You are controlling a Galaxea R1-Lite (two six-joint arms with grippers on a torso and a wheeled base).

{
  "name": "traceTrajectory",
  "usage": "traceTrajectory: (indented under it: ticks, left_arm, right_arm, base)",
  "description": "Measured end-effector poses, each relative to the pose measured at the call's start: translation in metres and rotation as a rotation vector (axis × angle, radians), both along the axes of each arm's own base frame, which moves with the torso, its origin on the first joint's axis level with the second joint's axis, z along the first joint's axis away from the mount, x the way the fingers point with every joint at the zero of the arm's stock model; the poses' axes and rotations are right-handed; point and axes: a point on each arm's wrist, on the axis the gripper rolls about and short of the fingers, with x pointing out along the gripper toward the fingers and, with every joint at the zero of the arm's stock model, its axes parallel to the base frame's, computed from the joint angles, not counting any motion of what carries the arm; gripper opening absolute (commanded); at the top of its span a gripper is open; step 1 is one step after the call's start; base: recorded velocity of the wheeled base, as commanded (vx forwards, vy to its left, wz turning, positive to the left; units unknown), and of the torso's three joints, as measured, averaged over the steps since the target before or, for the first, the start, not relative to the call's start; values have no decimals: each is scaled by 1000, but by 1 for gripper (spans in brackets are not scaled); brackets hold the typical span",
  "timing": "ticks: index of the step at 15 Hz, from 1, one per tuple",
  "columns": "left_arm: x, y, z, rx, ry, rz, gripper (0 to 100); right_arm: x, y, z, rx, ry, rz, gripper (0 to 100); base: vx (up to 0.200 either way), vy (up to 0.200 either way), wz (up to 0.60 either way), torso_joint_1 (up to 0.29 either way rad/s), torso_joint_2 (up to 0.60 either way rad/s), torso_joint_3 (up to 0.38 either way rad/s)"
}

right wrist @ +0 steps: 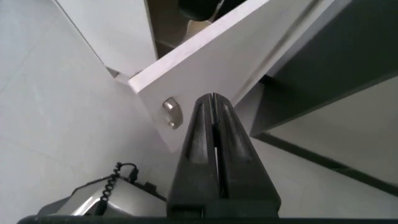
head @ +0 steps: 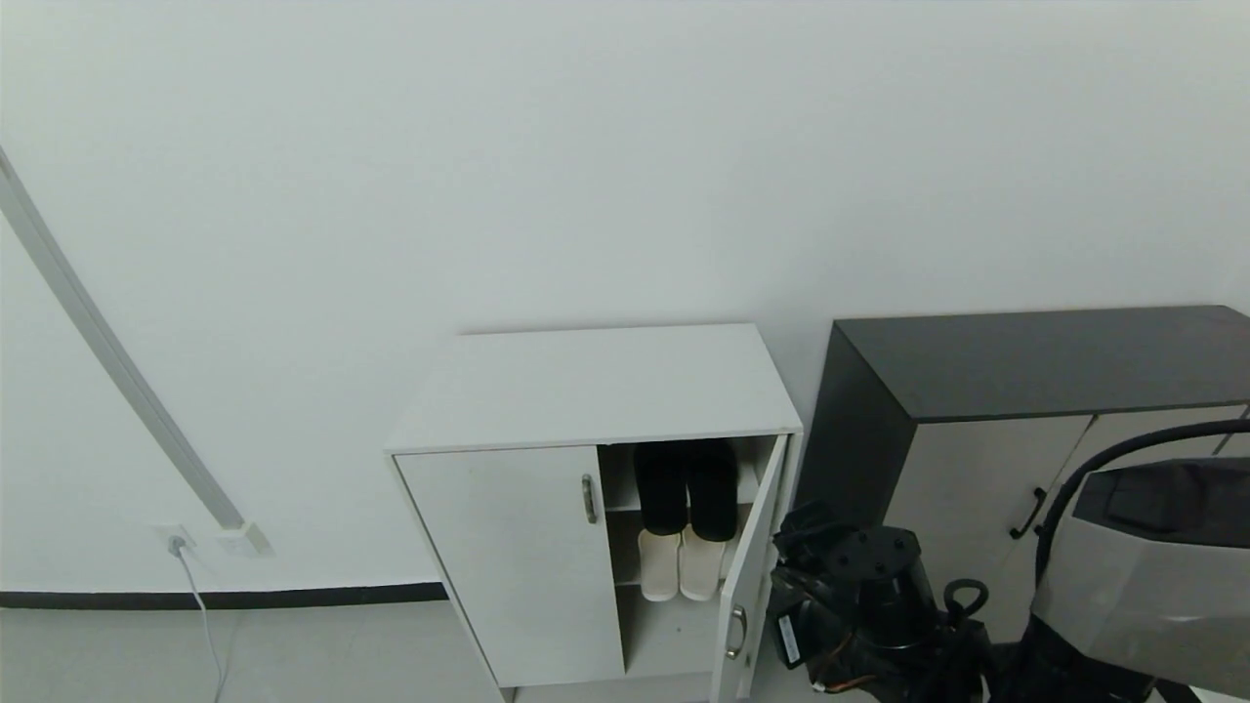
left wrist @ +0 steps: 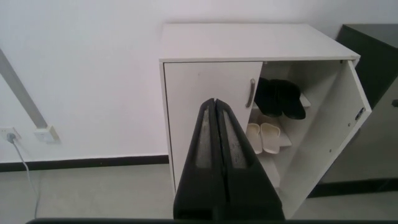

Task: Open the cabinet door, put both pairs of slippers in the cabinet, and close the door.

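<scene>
The white cabinet (head: 596, 381) stands against the wall with its left door shut and its right door (head: 752, 557) swung partly open. A black pair of slippers (head: 687, 485) lies on the upper shelf, a white pair (head: 681, 564) on the shelf below. My right arm (head: 859, 596) is low beside the open door's outer face. The right gripper (right wrist: 214, 96) is shut and empty, its tips close to that face just beside the door handle (right wrist: 172, 114). My left gripper (left wrist: 214, 102) is shut and empty, held back from the cabinet front (left wrist: 205, 93); both pairs of slippers (left wrist: 283, 98) lie beyond it.
A dark grey cabinet (head: 1035, 361) stands right next to the white one, behind the open door. A wall socket with a cable (head: 176, 540) and a slanted grey conduit (head: 107, 351) are on the left wall. Bare floor lies in front of the shut door.
</scene>
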Motion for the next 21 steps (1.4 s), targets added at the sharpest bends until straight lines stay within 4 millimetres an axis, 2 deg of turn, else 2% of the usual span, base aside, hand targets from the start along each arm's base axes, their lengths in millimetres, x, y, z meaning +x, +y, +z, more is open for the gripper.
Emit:
traceTrajectory:
  ticks: [6, 11, 21]
  left_arm:
    - [0, 0, 0, 0, 0, 0, 0]
    - [0, 0, 0, 0, 0, 0, 0]
    - [0, 0, 0, 0, 0, 0, 0]
  right_arm:
    - [23, 11, -23, 12, 18, 11, 0]
    - [46, 26, -32, 38, -11, 2, 0]
    - [90, 52, -26, 83, -64, -8, 0]
  base:
    - [0, 0, 0, 0, 0, 0]
    - [0, 0, 0, 0, 0, 0]
    - [0, 0, 0, 0, 0, 0]
